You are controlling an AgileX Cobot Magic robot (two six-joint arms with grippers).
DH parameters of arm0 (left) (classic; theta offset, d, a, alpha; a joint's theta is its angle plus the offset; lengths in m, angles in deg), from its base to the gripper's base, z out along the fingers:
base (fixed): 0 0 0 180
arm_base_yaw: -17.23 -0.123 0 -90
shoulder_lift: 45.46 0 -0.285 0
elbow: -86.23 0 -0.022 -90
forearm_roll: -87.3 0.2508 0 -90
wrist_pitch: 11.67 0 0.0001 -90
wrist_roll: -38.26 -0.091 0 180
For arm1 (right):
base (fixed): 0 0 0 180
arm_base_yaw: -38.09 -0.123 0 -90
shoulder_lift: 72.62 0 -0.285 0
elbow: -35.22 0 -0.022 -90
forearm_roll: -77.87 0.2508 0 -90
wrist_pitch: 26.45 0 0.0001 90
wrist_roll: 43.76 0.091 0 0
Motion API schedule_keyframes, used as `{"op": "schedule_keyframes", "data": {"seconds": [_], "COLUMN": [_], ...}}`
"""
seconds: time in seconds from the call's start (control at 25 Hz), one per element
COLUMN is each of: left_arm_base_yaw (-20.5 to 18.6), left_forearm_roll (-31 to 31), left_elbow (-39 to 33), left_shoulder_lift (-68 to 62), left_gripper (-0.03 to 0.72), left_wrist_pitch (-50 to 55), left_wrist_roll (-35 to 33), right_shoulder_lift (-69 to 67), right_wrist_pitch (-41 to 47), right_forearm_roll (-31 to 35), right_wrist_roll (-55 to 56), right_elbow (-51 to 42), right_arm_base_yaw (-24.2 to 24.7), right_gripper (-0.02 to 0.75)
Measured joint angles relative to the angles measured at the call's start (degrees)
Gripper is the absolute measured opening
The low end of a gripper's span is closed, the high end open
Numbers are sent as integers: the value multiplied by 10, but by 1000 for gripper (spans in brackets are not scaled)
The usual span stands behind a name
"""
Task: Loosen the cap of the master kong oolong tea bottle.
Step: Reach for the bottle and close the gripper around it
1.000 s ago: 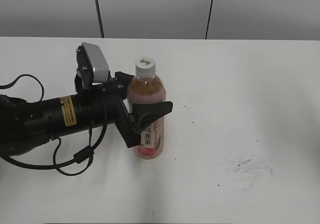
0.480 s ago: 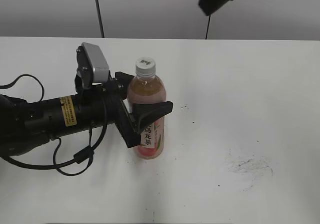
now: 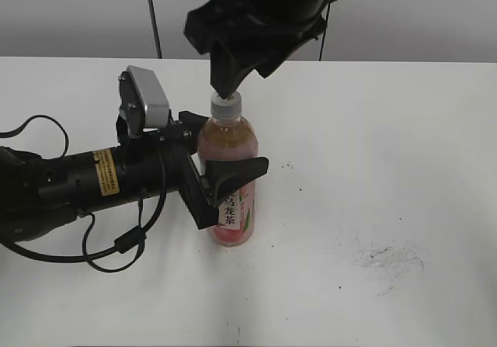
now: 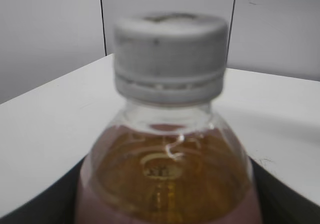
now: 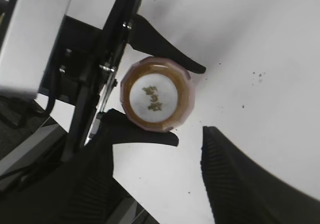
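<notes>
**Left gripper clamps the tea bottle while the right gripper hangs open above the cap**

The master kong oolong tea bottle [image 3: 231, 178] stands upright a little left of centre in the exterior view, on the white table [image 3: 388, 168]. Its pink label with a white strip of black characters faces the camera low on the body, and amber tea fills it to the shoulder. The left gripper [image 3: 221, 161] reaches in from the left edge of the frame, lying nearly level with the tabletop, and its two black fingers [image 3: 233, 178] press against the bottle's body on either side, at about mid-height, so the jaws are closed around the bottle. A grey camera block [image 3: 147, 98] sits on top of that arm.

The cap [image 3: 226, 108] is seated on the neck. In the left wrist view it fills the upper middle of the frame, blurred, with its ridged ring just above the clear shoulder. The right wrist view looks straight down on it: a white disc with a dark mark, left of centre.

The right gripper [image 3: 237, 71] comes down from the top of the exterior frame, its dark fingers just above the cap and covering its top. From its own wrist camera the two fingers sit at the lower corners, spread wide apart, holding nothing, the cap well above them in frame.
</notes>
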Motion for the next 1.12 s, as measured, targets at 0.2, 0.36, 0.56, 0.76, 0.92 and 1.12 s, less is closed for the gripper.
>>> {"op": "schedule_keyframes", "data": {"seconds": [0.2,0.36,0.56,0.76,0.92,1.12], "left_arm_base_yaw": [0,0,0,0,0,0], "left_forearm_roll": [0,0,0,0,0,0], "left_elbow": [0,0,0,0,0,0], "left_shoulder_lift": [0,0,0,0,0,0], "left_gripper": [447,447,447,447,447,447], "left_wrist_pitch": [0,0,0,0,0,0], "left_wrist_roll": [0,0,0,0,0,0], "right_shoulder_lift": [-21,-42,-58,-60,-62,-69], "right_wrist_pitch": [0,0,1,1,1,1], "right_forearm_roll": [16,19,13,-1,2,8], "right_wrist_roll": [45,81,91,96,98,98], "right_elbow": [33,45,45,45,45,45], "right_arm_base_yaw": [0,0,0,0,0,0], "right_gripper": [424,424,423,423,423,415]}}
